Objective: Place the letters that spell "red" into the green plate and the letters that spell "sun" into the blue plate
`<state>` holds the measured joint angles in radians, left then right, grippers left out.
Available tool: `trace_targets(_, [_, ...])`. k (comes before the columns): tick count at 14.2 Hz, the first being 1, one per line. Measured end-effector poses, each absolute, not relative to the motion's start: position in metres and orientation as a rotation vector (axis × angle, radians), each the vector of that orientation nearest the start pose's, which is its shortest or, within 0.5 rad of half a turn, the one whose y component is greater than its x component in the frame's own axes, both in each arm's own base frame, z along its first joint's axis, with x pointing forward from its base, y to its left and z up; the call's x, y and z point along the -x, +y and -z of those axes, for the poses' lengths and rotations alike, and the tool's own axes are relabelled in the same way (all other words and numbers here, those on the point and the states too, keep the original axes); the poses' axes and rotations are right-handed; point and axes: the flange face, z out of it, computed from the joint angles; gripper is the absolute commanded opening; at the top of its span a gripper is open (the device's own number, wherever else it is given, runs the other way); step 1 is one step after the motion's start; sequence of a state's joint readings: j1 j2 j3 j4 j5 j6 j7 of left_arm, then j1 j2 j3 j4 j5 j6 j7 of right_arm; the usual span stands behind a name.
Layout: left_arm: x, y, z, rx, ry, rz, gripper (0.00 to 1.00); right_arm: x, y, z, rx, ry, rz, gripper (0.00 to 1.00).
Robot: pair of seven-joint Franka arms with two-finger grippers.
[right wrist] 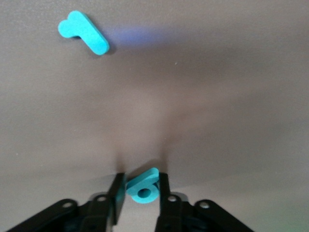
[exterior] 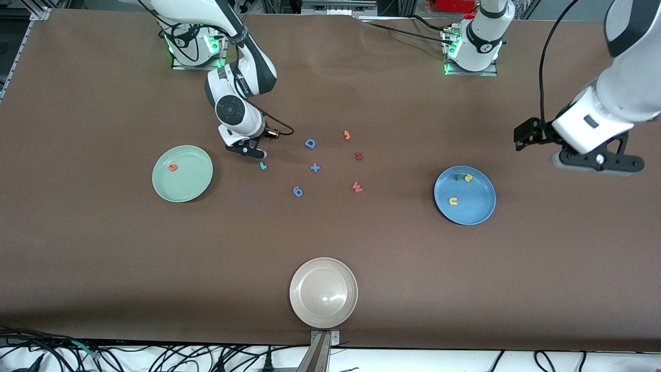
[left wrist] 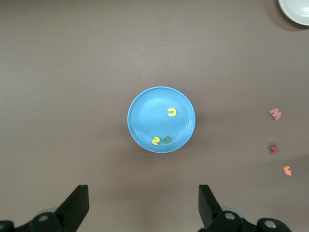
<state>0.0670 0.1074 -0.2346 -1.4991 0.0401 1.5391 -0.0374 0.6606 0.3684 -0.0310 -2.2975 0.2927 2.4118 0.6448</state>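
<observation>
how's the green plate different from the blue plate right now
The green plate holds one orange letter; the blue plate holds three: two yellow and one green. The green plate sits toward the right arm's end of the table, the blue plate toward the left arm's. Both are round, plain and about the same size.

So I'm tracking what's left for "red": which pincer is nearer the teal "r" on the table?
Right. The right pincer is down at the table just beside the teal "r", closing on the teal "d". The left pincer is moving, open, at the left arm's end, past the blue plate.
</observation>
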Motion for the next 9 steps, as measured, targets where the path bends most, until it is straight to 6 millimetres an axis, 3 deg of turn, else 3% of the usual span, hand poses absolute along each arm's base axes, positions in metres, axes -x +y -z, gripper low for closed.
trace_targets(1, [-0.564,-0.082,-0.598,3.118,0.212,-0.078,1.00,-0.402,0.294,-0.169,3.107,0.403,-0.465,0.00])
trace_targets(3, [-0.543,-0.081,-0.596,3.116,0.225,-0.062,1.00,-0.402,0.294,-0.169,3.107,0.403,-0.465,0.00])
trace_targets(6, [-0.535,-0.088,-0.586,3.110,0.248,-0.080,1.00,-0.402,0.293,-0.171,3.107,0.405,-0.473,0.00])
trace_targets(7, [-0.536,-0.089,-0.583,3.110,0.249,-0.084,1.00,-0.404,0.290,-0.177,3.107,0.409,-0.495,0.00])
trace_targets(9, [-0.540,-0.089,-0.580,3.111,0.250,-0.087,1.00,-0.424,0.267,-0.212,3.092,0.391,-0.554,0.00])
